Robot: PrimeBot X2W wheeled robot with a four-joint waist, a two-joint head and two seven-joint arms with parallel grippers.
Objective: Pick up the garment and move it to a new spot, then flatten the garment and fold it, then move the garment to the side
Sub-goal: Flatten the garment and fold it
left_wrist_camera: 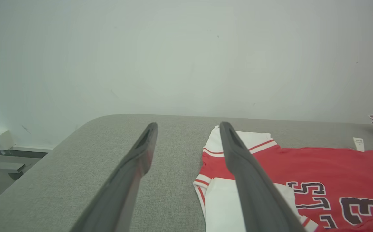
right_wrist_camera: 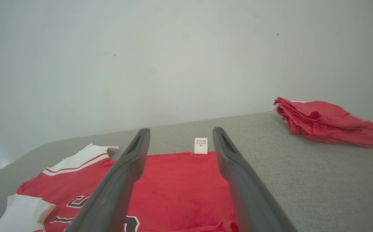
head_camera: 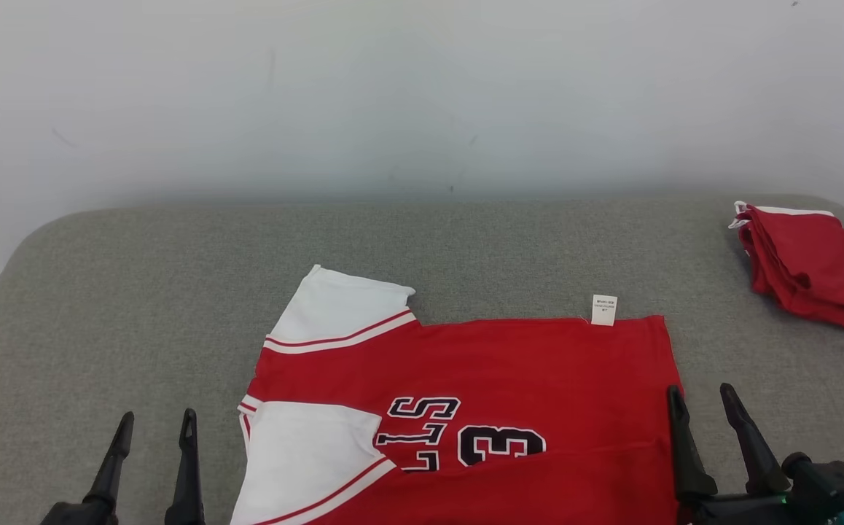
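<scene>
A red jersey (head_camera: 524, 372) with white sleeves and dark lettering lies spread on the grey table, its near part folded over and a white tag (head_camera: 603, 310) at its far edge. The jersey (left_wrist_camera: 318, 167) also lies right of my left fingers, and the jersey (right_wrist_camera: 180, 183) sits under my right fingers. My left gripper (head_camera: 157, 423) stands open over bare table, left of the white sleeve (head_camera: 305, 452). My right gripper (head_camera: 702, 397) is open at the jersey's right edge, holding nothing.
A folded pile of red cloth (head_camera: 808, 266) lies at the table's far right; the same pile (right_wrist_camera: 328, 120) shows in the right wrist view. The grey table (head_camera: 138, 292) has a rounded far-left corner. A white wall rises behind it.
</scene>
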